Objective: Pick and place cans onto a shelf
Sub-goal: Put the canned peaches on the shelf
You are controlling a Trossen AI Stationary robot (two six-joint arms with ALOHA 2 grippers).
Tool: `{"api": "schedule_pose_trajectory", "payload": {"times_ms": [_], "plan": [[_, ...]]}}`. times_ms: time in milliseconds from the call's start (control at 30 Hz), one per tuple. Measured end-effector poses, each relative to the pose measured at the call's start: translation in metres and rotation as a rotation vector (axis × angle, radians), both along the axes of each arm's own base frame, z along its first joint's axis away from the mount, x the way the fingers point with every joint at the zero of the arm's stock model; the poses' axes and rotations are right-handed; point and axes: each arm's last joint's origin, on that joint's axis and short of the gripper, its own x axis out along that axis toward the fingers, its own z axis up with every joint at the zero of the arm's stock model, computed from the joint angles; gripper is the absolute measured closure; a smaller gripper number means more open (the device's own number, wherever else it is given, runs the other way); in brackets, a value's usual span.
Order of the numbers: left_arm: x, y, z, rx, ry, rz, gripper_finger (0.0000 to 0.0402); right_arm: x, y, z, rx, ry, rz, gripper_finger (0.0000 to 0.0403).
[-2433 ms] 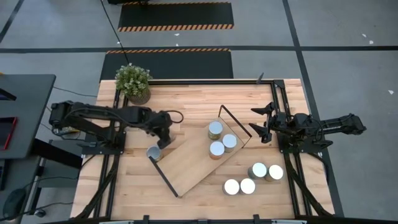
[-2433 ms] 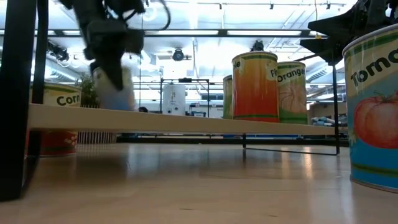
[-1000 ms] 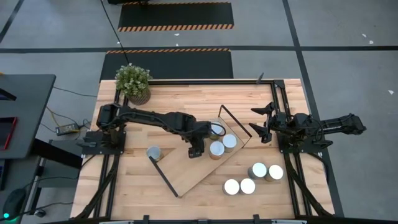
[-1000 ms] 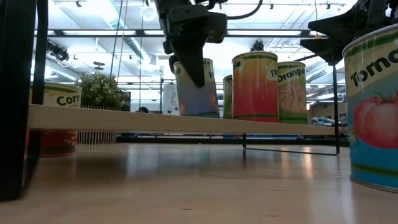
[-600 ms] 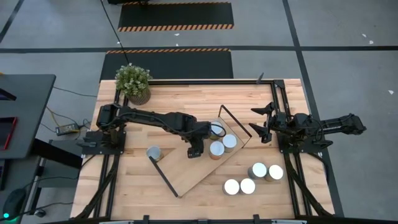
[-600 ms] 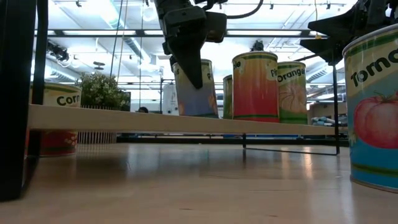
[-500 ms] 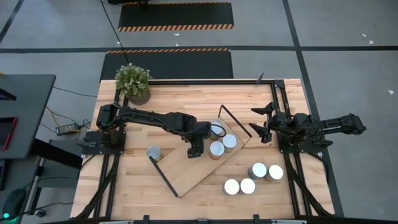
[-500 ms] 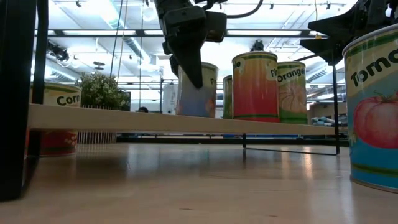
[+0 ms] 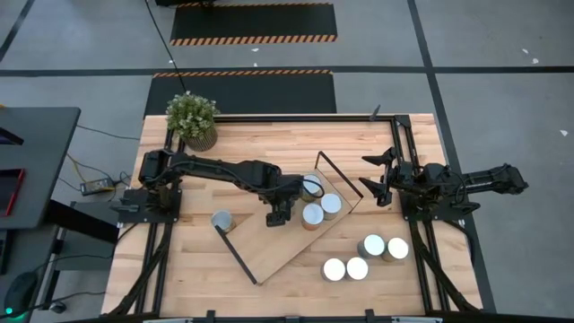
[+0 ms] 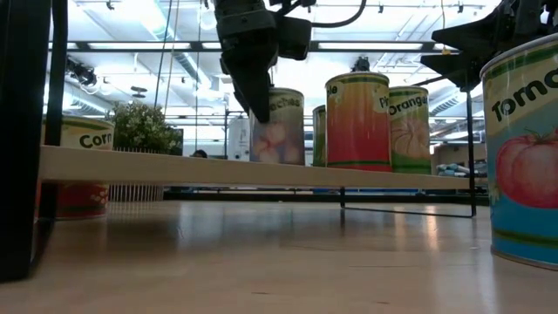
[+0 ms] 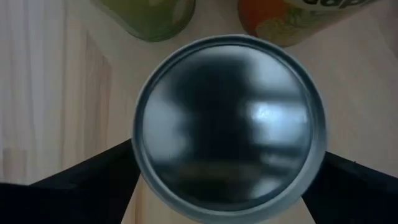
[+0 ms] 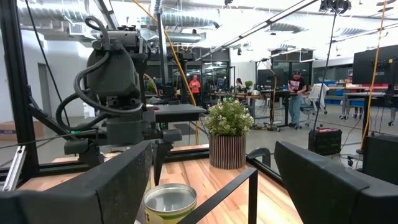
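Spread apart on either side of a can (image 11: 227, 121), the left gripper (image 9: 277, 213) no longer clamps it: a second ago its fingers were shut on that tin and carrying its weight, and now they stand clear of its sides, as the left wrist view shows with a dark finger (image 11: 81, 186) off each edge of the round lid. In the low view the can stands upright on the shelf (image 10: 218, 170), its peach label in plain sight, where half a second ago the gripper covered most of it; the gripper has moved sideways and sits over the can's top left edge. Seen from above, the shelf (image 9: 269, 235) lies slantwise across the middle of the table (image 9: 179, 269), and the released can stands just left of the three cans already there (image 9: 320, 204), near its far right end. One can (image 9: 221, 220) waits on the tabletop just left of the shelf's near end, unmoved since earlier. Four more cans (image 9: 363, 256) cluster on the table at the near right, also unmoved. The right gripper (image 9: 375, 180) hangs beyond the shelf's far right end, its fingers apart and holding nothing, exactly as before. A potted plant (image 9: 192, 117) stands at the far left corner.
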Motion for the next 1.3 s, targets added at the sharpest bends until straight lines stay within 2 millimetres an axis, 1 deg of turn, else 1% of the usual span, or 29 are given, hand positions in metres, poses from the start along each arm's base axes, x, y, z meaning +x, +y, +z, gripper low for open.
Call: {"api": "schedule_pose_trajectory", "payload": {"times_ms": [200,433,700,900,1033,1133,1300], "plan": [[0.000,-0.004,0.000,-0.001,-0.007,-0.010,0.0008,0.000,0.000,0.000,0.000,0.000,0.000,0.0056],[-0.002,-0.003,0.000,-0.002,0.017,-0.001,0.0008,0.000,0.000,0.000,0.000,0.000,0.000,0.0056],[-0.008,-0.003,-0.002,-0.015,0.076,0.067,0.0008,0.000,0.000,0.000,0.000,0.000,0.000,0.0056],[-0.022,0.000,-0.004,0.061,0.219,0.088,0.0008,0.000,0.000,0.000,0.000,0.000,0.000,0.0056],[-0.021,0.000,-0.004,0.072,0.199,0.158,0.0008,0.000,0.000,0.000,0.000,0.000,0.000,0.0056],[-0.020,0.001,-0.004,0.082,0.191,0.154,0.0008,0.000,0.000,0.000,0.000,0.000,0.000,0.0056],[-0.019,0.004,-0.003,0.214,0.165,0.145,0.0008,0.000,0.000,0.000,0.000,0.001,0.000,0.0056]]}}
